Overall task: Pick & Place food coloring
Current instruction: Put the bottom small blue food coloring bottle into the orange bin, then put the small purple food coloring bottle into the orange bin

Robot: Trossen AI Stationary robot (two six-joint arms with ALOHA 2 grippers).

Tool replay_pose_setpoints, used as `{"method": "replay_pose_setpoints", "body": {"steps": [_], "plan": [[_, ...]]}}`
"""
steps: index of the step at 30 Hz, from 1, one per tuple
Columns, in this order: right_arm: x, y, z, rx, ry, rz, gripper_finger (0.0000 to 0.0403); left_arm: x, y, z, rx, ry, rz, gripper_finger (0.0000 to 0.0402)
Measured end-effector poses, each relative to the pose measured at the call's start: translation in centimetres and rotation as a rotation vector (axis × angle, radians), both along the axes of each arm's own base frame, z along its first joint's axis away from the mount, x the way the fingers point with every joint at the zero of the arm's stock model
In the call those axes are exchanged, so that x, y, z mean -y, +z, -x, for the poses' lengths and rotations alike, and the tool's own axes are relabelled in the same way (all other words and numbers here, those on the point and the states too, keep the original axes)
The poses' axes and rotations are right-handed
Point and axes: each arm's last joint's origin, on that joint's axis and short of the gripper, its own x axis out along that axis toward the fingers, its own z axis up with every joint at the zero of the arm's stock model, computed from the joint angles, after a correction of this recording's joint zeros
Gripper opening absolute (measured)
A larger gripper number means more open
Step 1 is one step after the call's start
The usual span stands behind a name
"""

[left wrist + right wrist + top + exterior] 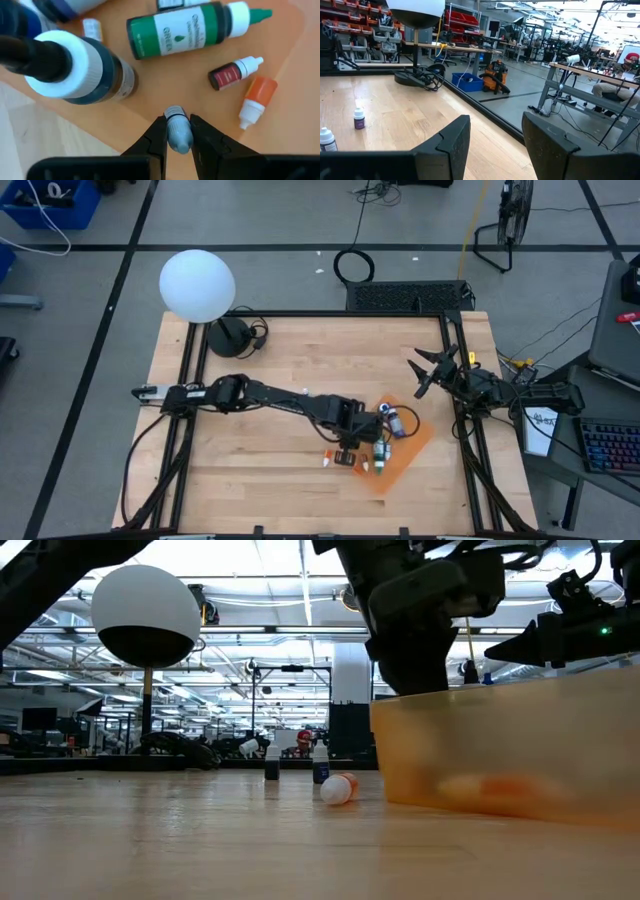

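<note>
Pale, smooth wooden counter (pixel 300 360) with visible plank grain; on it, a translucent matt orange sheet (pixel 150 115) under glossy plastic food coloring bottles (pixel 185 30).

A wooden table (pixel 300 360) carries an orange sheet (pixel 412 448), a lamp base (pixel 229 336) and loose bottles (pixel 338 789).

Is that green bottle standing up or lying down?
Lying down. In the left wrist view the green bottle lies on its side on the orange sheet, label showing, its green tip pointing sideways.
</note>
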Motion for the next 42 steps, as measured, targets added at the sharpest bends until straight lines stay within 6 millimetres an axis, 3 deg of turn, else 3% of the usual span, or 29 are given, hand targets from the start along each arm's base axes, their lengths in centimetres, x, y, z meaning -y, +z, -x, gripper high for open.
{"method": "replay_pose_setpoints", "body": {"steps": [8,15,25,31,35,42], "plan": [[0.0,0.0,0.0,0.000,0.000,0.000,0.0167,0.0,0.0,0.0,-0.003,0.007,0.003,0.0062],[0.0,0.0,0.0,0.000,0.000,0.000,0.0167,0.0,-1.9,-0.4,-0.033,0.017,0.014,0.0116],[0.0,0.0,0.0,-0.002,0.000,0.000,0.0167,0.1,-1.4,-0.8,0.030,0.017,0.022,0.0121],[0.0,0.0,0.0,-0.003,0.000,0.000,0.0167,0.0,1.2,-0.3,0.068,0.013,0.026,0.0128],[0.0,0.0,0.0,-0.004,0.000,0.000,0.0167,-0.3,4.9,1.3,0.075,0.015,0.027,0.0124],[0.0,0.0,0.0,-0.005,0.000,0.000,0.0167,-3.1,9.1,4.4,-0.015,0.099,0.006,0.0116]]}}
